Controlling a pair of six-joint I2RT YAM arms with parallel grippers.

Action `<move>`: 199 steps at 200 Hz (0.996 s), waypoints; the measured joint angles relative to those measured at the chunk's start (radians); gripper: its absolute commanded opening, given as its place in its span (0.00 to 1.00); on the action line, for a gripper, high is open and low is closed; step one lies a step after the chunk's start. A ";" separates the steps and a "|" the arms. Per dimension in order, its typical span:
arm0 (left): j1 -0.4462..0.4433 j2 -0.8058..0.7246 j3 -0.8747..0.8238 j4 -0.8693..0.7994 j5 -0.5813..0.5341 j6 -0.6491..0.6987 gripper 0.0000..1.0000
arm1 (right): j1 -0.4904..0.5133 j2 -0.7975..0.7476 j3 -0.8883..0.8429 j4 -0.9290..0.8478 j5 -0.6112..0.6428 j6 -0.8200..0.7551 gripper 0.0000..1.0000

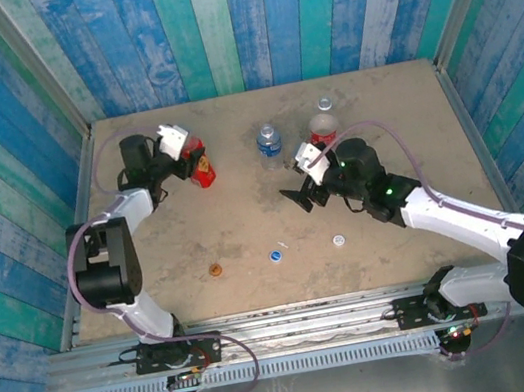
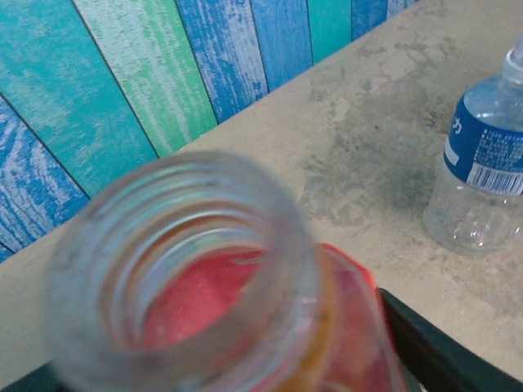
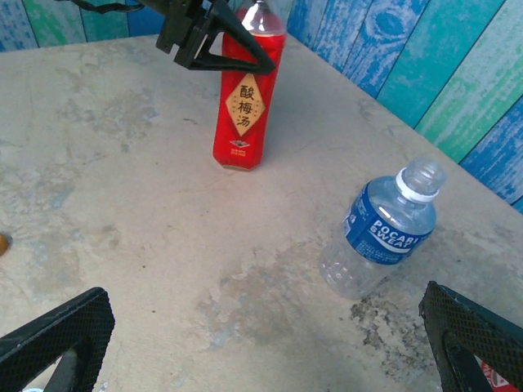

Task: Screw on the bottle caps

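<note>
Left gripper [image 1: 179, 147] sits at the top of the red bottle [image 1: 201, 169], far-left of the table [image 1: 413, 129]. In the left wrist view the bottle's open threaded mouth lies between the fingers. The jaws bracket the upper body; can't tell whether they actually press on it. The bottle is upright, long axis vertical, mouth up, no cap.

Right gripper [image 1: 301, 195] is mid-table with its jaws spread wide and nothing in them. It faces the Pocari Sweat bottle [image 3: 386, 233], which is also upright and uncapped. The red-label bottle [image 1: 322, 129] stands just beyond the gripper, toward the far side.

All three caps lie loose in a row nearer the arm bases: orange-brown cap [image 1: 215, 269], blue cap [image 1: 276, 252], white cap [image 1: 338, 239]. They are well apart from every bottle.

Key relation: the caps lie on the near side of both grippers and the bottles on the far side. The right gripper is free and clearly nearer the blue and white caps, and the orange-brown cap is near its reach too. The likely next move is the right arm turning back toward the near edge and coming down on a cap, then carrying it over a vertical neck. The caps are flat and small, so the pinch needs to be low.
</note>
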 measured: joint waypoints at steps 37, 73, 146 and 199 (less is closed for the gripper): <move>0.000 0.005 0.002 -0.012 0.026 0.002 0.50 | 0.016 0.047 0.031 -0.012 -0.008 -0.013 1.00; 0.000 0.003 0.002 -0.015 0.026 0.003 0.51 | 0.092 0.144 0.096 -0.056 -0.034 -0.065 0.96; 0.001 -0.038 -0.043 -0.013 0.011 -0.039 0.52 | 0.285 0.465 0.238 -0.092 -0.165 -0.124 0.71; 0.001 -0.043 -0.050 -0.012 0.006 -0.046 0.52 | 0.359 0.645 0.346 -0.113 -0.225 -0.154 0.67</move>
